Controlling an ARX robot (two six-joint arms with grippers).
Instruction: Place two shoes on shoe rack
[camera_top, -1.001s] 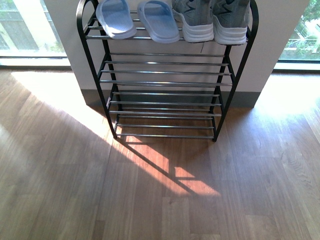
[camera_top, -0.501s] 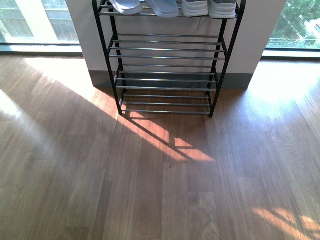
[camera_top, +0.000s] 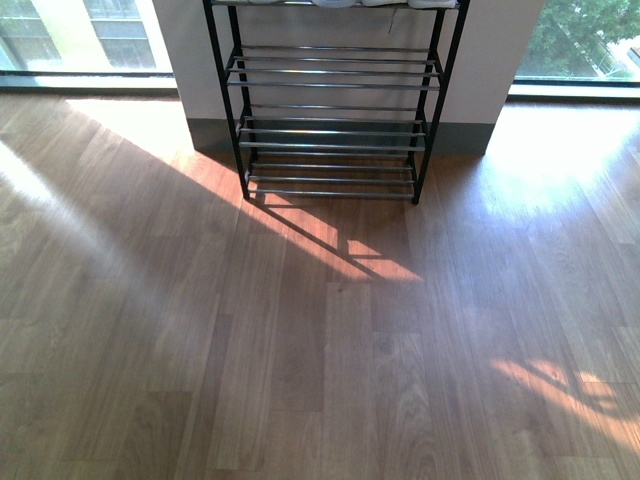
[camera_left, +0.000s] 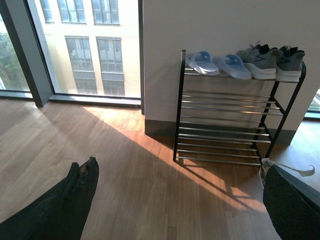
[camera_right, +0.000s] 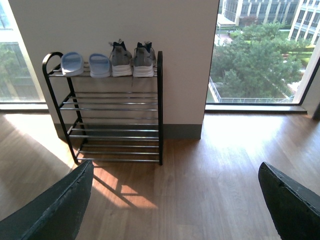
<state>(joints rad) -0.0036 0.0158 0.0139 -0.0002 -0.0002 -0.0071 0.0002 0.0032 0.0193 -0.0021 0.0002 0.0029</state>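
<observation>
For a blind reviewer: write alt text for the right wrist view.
A black-framed shoe rack stands against a white wall, with two pale blue slides and two grey sneakers lined along its top tier. The open right gripper frames the wooden floor.

Black, rough-edged, tapered jaws

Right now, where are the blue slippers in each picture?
Front view: not properly in it, the rack's top shelf is cut off.
Left wrist view: blue slippers on the top shelf, at the window end.
Right wrist view: top shelf, beside the grey sneakers.
Shared landmark: shoe rack.
</observation>
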